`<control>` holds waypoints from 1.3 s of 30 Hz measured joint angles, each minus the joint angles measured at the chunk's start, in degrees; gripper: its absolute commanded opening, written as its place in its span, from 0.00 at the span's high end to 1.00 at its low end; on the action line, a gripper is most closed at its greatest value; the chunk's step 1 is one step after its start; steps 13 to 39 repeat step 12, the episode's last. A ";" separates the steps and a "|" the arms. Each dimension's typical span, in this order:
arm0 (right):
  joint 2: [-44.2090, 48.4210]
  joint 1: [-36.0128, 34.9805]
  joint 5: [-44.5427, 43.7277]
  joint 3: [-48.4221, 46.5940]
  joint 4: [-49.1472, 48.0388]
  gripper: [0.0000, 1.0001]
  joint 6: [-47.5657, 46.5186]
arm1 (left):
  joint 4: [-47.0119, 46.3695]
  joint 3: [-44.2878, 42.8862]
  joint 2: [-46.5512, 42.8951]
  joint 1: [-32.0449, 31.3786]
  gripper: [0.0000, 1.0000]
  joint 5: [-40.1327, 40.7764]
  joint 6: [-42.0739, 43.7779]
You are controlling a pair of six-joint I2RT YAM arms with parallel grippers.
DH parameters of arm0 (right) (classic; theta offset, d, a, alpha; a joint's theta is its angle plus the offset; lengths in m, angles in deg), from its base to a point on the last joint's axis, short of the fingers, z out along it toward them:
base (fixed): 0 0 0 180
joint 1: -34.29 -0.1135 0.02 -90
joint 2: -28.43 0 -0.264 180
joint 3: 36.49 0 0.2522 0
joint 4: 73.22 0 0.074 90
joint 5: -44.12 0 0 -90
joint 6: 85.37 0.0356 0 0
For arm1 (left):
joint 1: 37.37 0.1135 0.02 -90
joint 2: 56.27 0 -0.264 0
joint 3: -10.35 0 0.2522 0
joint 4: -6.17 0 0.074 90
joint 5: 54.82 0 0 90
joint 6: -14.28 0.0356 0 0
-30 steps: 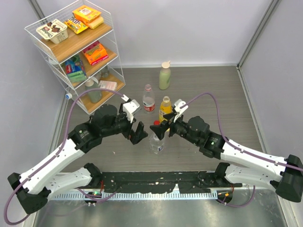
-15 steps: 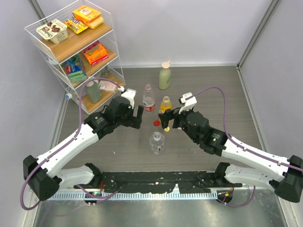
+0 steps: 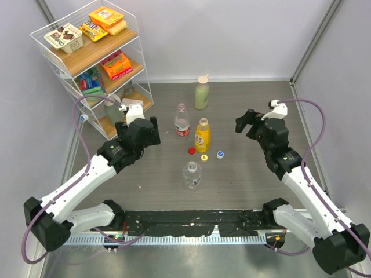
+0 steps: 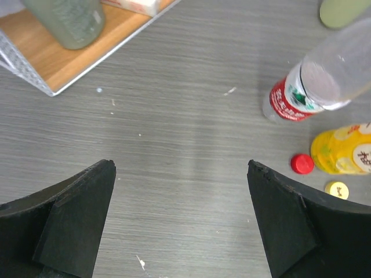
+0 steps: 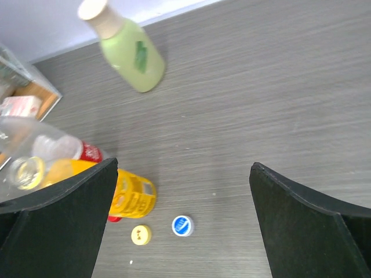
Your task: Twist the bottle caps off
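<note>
Three bottle caps lie loose on the table: a red one (image 3: pixel 191 151), a yellow one (image 3: pixel 204 157) and a blue-white one (image 3: pixel 220 154). The right wrist view shows the blue-white cap (image 5: pixel 182 225), the yellow cap (image 5: pixel 141 234) and an edge of the red cap (image 5: pixel 114 218). Behind them stand an open yellow bottle (image 3: pixel 202 134) and a clear red-labelled bottle (image 3: pixel 182 120). Another clear bottle (image 3: pixel 192 174) stands nearer the front. My left gripper (image 3: pixel 146 128) hangs open to the left of the bottles, holding nothing. My right gripper (image 3: pixel 246 123) is open and empty to their right.
A pale green bottle (image 3: pixel 202 92) with a beige cap stands at the back. A wire shelf rack (image 3: pixel 87 58) with snack boxes fills the far left corner, and its lowest board (image 4: pixel 58 63) lies close to my left gripper. Grey walls close in both sides.
Both arms drew back from the bottles, the left one leftward and the right one far to the right. The right gripper opened fully. The blue-white cap came into view.
</note>
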 measured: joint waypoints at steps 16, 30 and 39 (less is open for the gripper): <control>-0.02 13.14 2.89 2.91 1.99 0.00 2.97 | -8.90 10.51 -11.74 0.00 0.00 16.44 -0.20; -0.02 13.14 2.89 2.91 1.99 0.00 2.97 | -8.90 10.51 -11.74 0.00 0.00 16.44 -0.20; -0.02 13.14 2.89 2.91 1.99 0.00 2.97 | -8.90 10.51 -11.74 0.00 0.00 16.44 -0.20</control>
